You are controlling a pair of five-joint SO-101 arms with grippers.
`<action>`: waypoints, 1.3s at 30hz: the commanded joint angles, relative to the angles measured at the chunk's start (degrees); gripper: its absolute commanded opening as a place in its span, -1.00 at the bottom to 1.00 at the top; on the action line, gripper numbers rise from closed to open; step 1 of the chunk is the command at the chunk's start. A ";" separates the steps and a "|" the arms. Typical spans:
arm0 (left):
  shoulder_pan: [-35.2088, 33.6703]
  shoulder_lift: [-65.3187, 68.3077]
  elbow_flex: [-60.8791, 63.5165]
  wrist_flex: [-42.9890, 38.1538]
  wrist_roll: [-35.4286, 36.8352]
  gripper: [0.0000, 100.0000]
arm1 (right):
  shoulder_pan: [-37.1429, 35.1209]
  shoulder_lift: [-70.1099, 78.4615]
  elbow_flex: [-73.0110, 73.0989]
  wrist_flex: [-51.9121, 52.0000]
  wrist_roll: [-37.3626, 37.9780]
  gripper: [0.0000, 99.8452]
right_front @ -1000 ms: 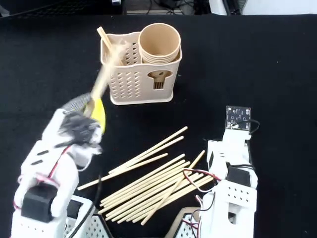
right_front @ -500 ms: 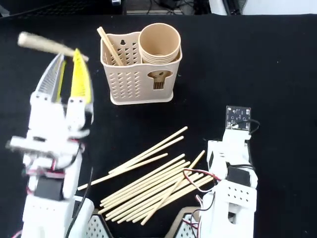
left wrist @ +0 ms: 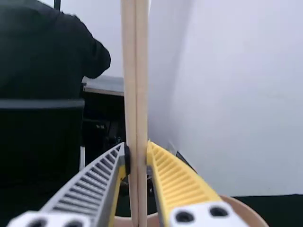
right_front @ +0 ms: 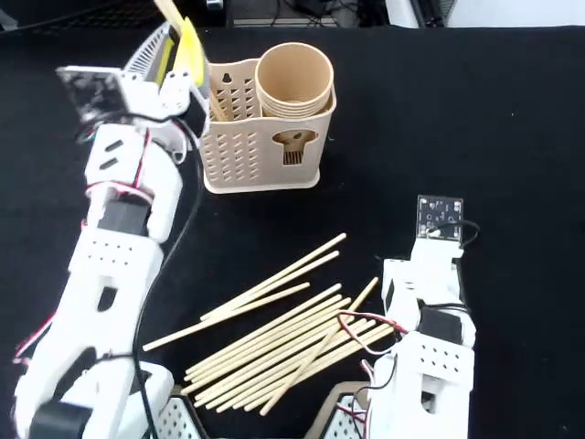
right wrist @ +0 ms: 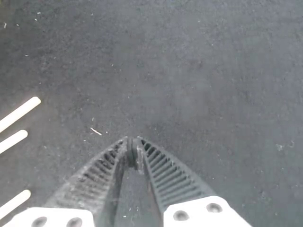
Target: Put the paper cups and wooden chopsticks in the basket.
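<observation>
Chopsticks [left wrist: 135, 71], two pale wooden sticks pressed flat side by side, are pinched between the grey and yellow fingers of the left gripper [left wrist: 136, 148] and run straight out well past the fingertips. From above, that gripper [right_front: 179, 37] sits at the far left corner of the basket [right_front: 260, 155], a beige plastic caddy with slotted walls, whose rim is just beside the yellow finger. Two more sticks lean in the basket's left compartment, close under those fingers. The right compartment holds the paper cups [right_front: 294, 78], tan and nested into one stack with the open mouth up. Nearer the arms, well apart from the left gripper's fingers, a loose pile of chopsticks [right_front: 274, 338] lies fanned across the black table [right_front: 494, 119]. The right gripper [right wrist: 131, 150] has its fingers shut together on nothing, hanging over bare cloth, with three stick ends [right wrist: 19, 113] off to one side of the fingertips.
</observation>
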 commanded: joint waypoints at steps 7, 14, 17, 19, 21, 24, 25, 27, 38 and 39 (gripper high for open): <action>1.19 1.14 5.05 -1.49 0.53 -0.94 | 0.79 -0.75 -0.13 -1.58 0.35 -0.97; 1.27 1.23 10.59 -1.67 0.53 -0.94 | 0.79 -0.75 -0.13 -1.58 0.44 -0.97; 1.36 0.79 11.65 -1.32 0.53 -0.93 | 0.79 -0.75 -0.13 -1.58 0.44 -0.97; 1.36 0.70 11.91 -1.32 0.53 -0.88 | 0.79 -0.75 -0.13 -1.58 0.44 -0.97; 1.27 0.70 12.00 -1.14 0.53 -0.78 | 0.79 -0.75 -0.13 -1.58 0.44 -0.97; 1.36 0.62 10.77 1.85 0.53 -0.74 | 0.79 -0.75 -0.13 -1.58 0.44 -0.97; 1.36 0.62 9.89 2.99 0.53 -0.75 | 0.79 -0.75 -0.13 -1.58 0.44 -0.97; 1.10 0.62 8.13 5.71 0.53 -0.75 | 0.79 -0.75 -0.13 -1.58 0.44 -0.97; -1.19 -17.32 3.82 34.29 0.53 -0.75 | 0.79 -0.75 -0.13 -1.58 0.35 -0.97; -1.10 -20.57 3.82 38.42 0.53 -0.75 | 0.79 -0.75 -0.13 -1.58 0.26 -0.97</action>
